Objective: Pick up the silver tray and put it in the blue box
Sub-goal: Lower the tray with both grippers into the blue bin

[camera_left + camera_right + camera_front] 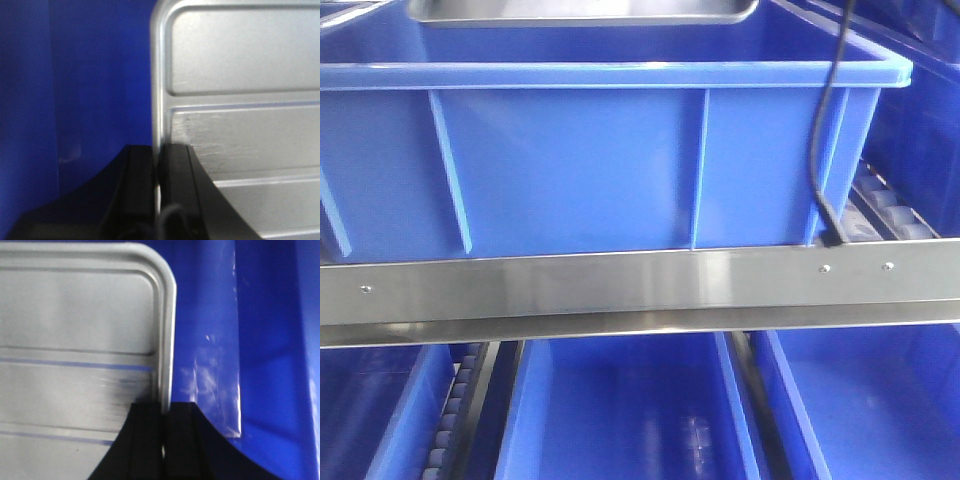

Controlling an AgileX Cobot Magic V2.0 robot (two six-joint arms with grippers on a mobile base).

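A wide blue box (610,160) with a thick rim and vertical ribs sat on a steel shelf rail (640,290) that ran across the front view. Just above the box's far rim, the underside edge of the silver tray (582,10) showed at the top of that view, level with or slightly over the opening. A black cable (825,130) hung down over the box's right corner. Below the rail, 3 narrower blue bins (630,410) stood side by side.

In the left wrist view, the left gripper (156,195) was closed on the tray's left rim, 1 dark finger (140,190) outside the rim and 1 over the recessed panel, with blue wall just beside it. In the right wrist view, the right gripper (164,440) pinched the tray's right rim the same way, its fingers (145,440) narrow around the thin metal edge. The blue box wall (265,340) stood near that side too. Both views showed a rounded tray corner and long raised ribs.

The tray appeared held over or partly within the box, not yet resting on its floor. The risks looked plain. Each grip caught only a thin sloped rim, so the smooth metal could slip if 1 arm let go or dropped sooner than the other. The tray was narrower than the box, but a tilt could still jam a corner against a wall. The hanging cable might also snag on the right side.
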